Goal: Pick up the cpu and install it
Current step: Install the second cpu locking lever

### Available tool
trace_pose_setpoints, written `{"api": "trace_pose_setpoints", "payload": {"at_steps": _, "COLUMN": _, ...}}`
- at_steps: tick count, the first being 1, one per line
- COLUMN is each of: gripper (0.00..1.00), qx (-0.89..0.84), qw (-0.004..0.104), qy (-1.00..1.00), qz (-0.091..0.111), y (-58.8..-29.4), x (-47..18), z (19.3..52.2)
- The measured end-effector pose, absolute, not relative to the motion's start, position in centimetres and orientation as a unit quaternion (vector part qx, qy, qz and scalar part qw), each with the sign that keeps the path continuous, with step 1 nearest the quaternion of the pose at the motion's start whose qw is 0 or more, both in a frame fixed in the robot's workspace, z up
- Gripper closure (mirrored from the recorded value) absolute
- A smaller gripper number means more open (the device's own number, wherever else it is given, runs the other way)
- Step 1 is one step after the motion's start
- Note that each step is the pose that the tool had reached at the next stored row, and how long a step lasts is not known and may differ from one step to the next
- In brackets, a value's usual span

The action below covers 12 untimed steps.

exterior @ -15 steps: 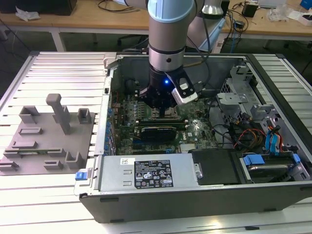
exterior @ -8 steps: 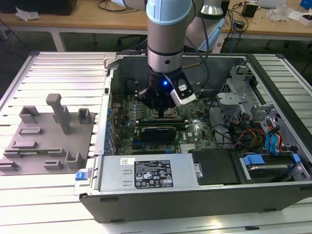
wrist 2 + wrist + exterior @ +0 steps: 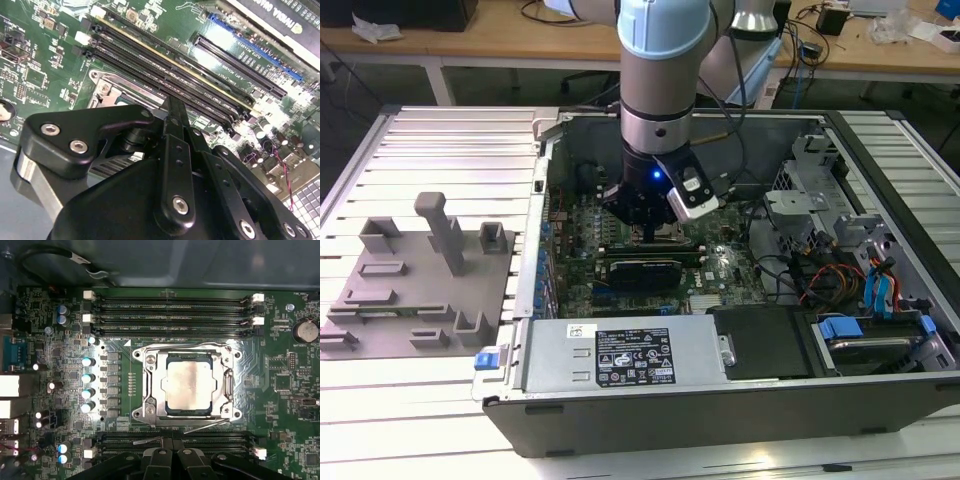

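The cpu is sitting flat in the metal socket frame mid-motherboard, between the memory slots; the gripper is hovering above it inside the computer case; it is closed.

The arm hangs straight down into the open computer case, well inside its far wall. Its black gripper points downward just above the motherboard. In both wrist views the fingers stand pressed together, gripping nothing.
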State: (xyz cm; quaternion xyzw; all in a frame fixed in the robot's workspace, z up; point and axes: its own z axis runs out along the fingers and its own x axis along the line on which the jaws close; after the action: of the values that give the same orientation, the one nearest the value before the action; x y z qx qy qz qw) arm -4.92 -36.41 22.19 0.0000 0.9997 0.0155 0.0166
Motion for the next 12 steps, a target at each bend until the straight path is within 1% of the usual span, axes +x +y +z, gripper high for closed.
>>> {"api": "trace_pose_setpoints", "payload": {"at_steps": 12, "gripper": 0.89, "qx": 0.0, "qw": 0.017, "qy": 1.0, "qz": 0.02, "y": -36.41, "x": -5.88, "z": 21.58}}
